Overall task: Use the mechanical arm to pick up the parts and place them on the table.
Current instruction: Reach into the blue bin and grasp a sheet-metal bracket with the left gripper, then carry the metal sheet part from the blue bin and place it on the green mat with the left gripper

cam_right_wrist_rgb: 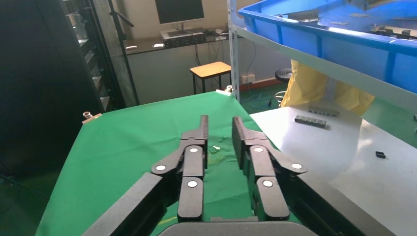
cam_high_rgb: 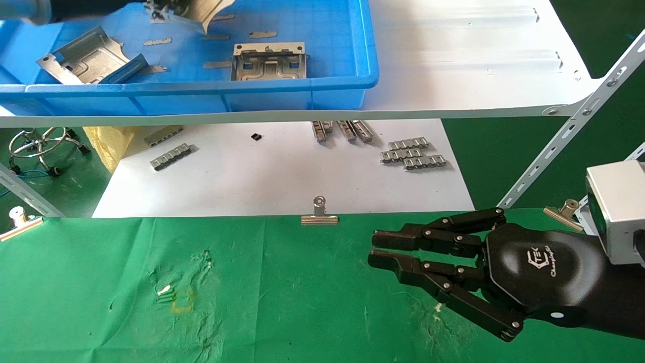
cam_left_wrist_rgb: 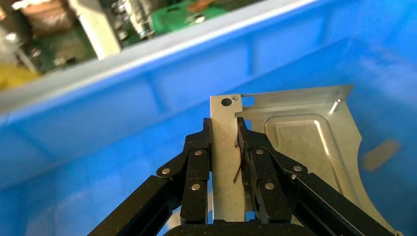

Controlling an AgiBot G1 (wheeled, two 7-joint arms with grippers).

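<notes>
My left gripper (cam_left_wrist_rgb: 224, 129) is shut on the bent edge flange of a silver stamped plate (cam_left_wrist_rgb: 300, 142) and holds it inside the blue bin (cam_left_wrist_rgb: 123, 123). In the head view this plate (cam_high_rgb: 199, 15) shows at the top edge, with the left arm mostly cut off. Two more plates (cam_high_rgb: 88, 58) (cam_high_rgb: 269, 61) lie on the bin floor. My right gripper (cam_high_rgb: 375, 249) is nearly shut and empty, hovering high over the green cloth table (cam_high_rgb: 277, 292) at the right. It also shows in the right wrist view (cam_right_wrist_rgb: 219, 123).
The blue bin (cam_high_rgb: 201, 88) stands on a white metal shelf (cam_high_rgb: 478, 60) above a white sheet (cam_high_rgb: 282, 171) with ridged metal strips (cam_high_rgb: 413, 153). Binder clips (cam_high_rgb: 319, 214) pin the cloth's far edge. A slanted shelf brace (cam_high_rgb: 569, 136) runs at the right.
</notes>
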